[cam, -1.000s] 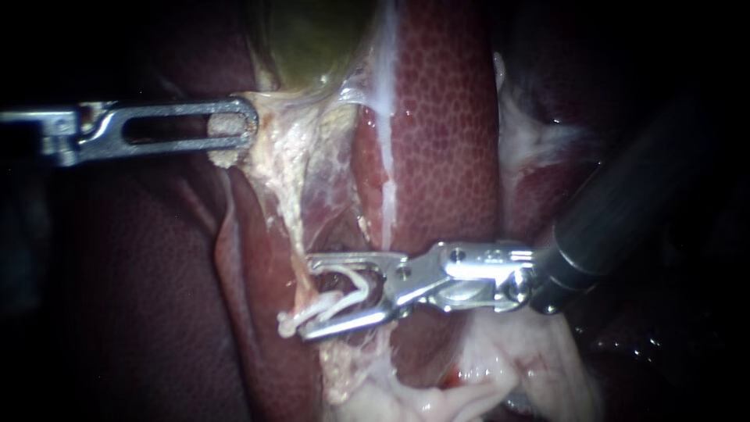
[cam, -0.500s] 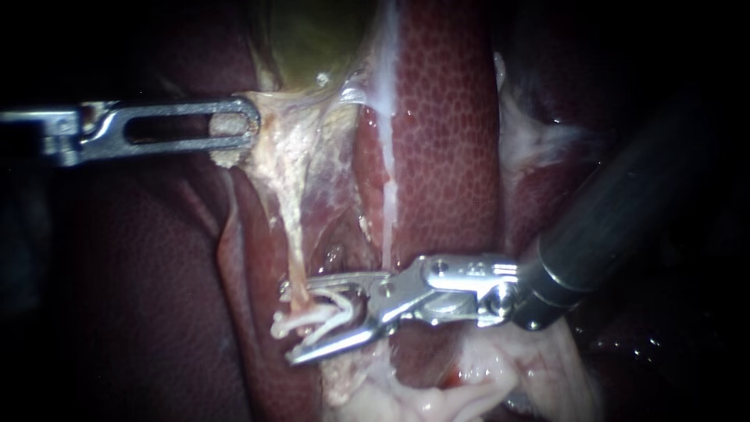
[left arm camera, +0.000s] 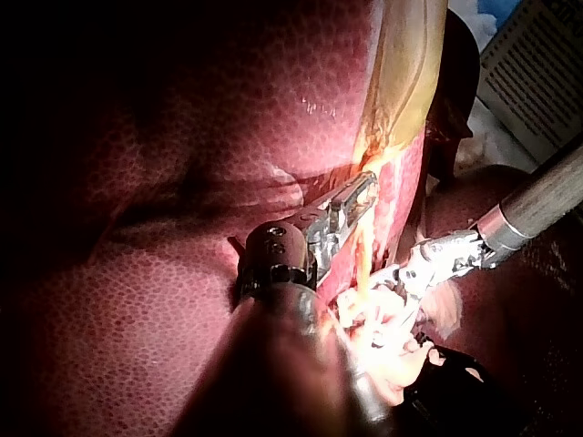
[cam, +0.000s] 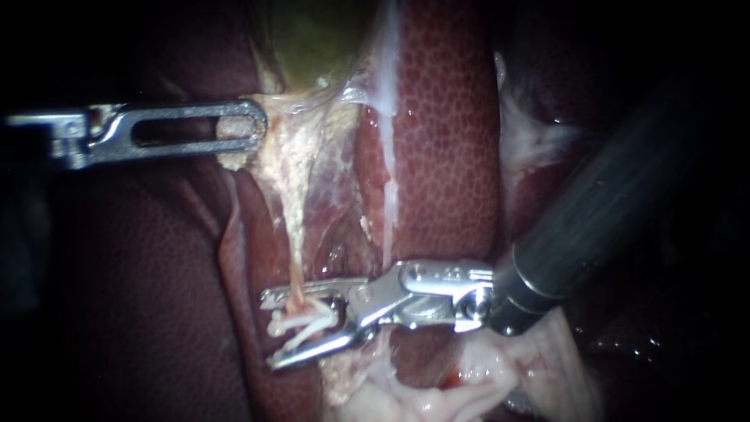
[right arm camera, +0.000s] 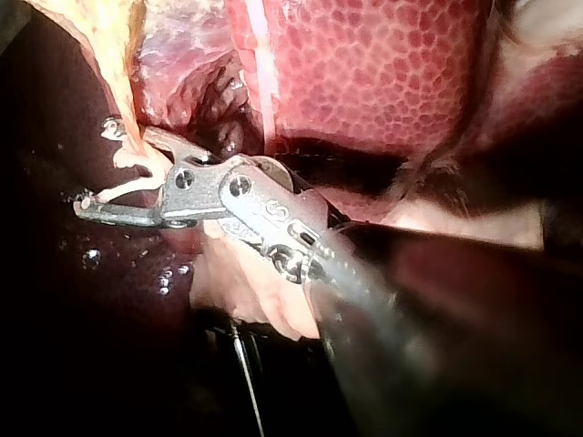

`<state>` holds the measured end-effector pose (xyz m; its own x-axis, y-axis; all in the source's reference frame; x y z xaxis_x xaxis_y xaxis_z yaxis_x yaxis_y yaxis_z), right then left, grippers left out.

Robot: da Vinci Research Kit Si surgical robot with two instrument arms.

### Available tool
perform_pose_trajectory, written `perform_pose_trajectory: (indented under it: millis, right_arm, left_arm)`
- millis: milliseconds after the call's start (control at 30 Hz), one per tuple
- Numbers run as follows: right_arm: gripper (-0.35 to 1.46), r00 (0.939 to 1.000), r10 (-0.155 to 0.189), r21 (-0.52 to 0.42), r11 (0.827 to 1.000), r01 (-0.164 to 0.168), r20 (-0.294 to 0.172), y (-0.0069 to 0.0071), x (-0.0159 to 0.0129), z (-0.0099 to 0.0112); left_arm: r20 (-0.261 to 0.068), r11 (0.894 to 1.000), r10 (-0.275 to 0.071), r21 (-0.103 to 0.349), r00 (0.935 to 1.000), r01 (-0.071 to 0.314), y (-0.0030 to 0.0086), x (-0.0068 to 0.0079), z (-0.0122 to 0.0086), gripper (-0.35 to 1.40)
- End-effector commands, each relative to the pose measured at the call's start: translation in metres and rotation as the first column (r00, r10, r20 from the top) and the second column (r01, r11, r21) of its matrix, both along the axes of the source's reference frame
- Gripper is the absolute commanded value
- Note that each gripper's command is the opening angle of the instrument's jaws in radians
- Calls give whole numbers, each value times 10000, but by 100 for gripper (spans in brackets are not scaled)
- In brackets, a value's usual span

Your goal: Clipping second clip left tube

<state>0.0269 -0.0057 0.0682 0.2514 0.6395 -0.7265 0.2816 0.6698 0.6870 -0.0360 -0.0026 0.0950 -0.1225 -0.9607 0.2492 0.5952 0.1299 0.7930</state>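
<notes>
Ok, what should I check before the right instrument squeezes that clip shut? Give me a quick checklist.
1. Traction: left instrument grips pale tissue under the gallbladder, and the strand is stretched: ok.
2. Load: clip sits between the jaws of the right instrument, which stand apart: ok.
3. Target: tube runs down into the open clip: ok.
4. Reach: clip tips extend beyond the tube in the endoscope view: ok.
5. Clearance: lower jaw free of the liver behind it: cannot tell.
6. Spacing from another clip on this tube: cannot tell, none shows.
</notes>
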Motion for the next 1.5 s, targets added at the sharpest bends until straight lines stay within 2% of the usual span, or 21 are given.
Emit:
perform_pose_trajectory:
  millis: [33, 300, 467, 800, 933, 1500]
  right_arm:
    - [52, 10000, 3, 41, 10000, -4, 24, 1, -1, 1]
    - [39, 10000, -9, 43, 10000, 9, 16, 2, -4, 4]
    - [15, 10000, -29, 46, 10000, 29, 3, 3, -9, 6]
    - [-16, 10000, -35, 49, 10000, 35, -2, 6, -11, 10]
    - [-35, 10000, -42, 160, 9999, 41, 38, 6, -12, 10]
    - [-35, 9998, -107, 192, 9998, 104, 181, 9, -15, 8]
  left_arm:
    - [-2, 10000, 0, 0, 10000, 0, 0, 0, 0, -35]
    - [-2, 10000, 1, 0, 10000, -1, 0, 0, 0, -35]
    - [-2, 10000, 0, 0, 10000, 0, 0, 0, 0, -35]
    - [-2, 10000, 0, 0, 10000, 0, 0, 0, 0, -35]
    - [-2, 10000, 0, 0, 10000, 0, 0, 0, 0, -35]
    - [-3, 10000, -1, 0, 10000, 1, 0, 0, 0, -35]
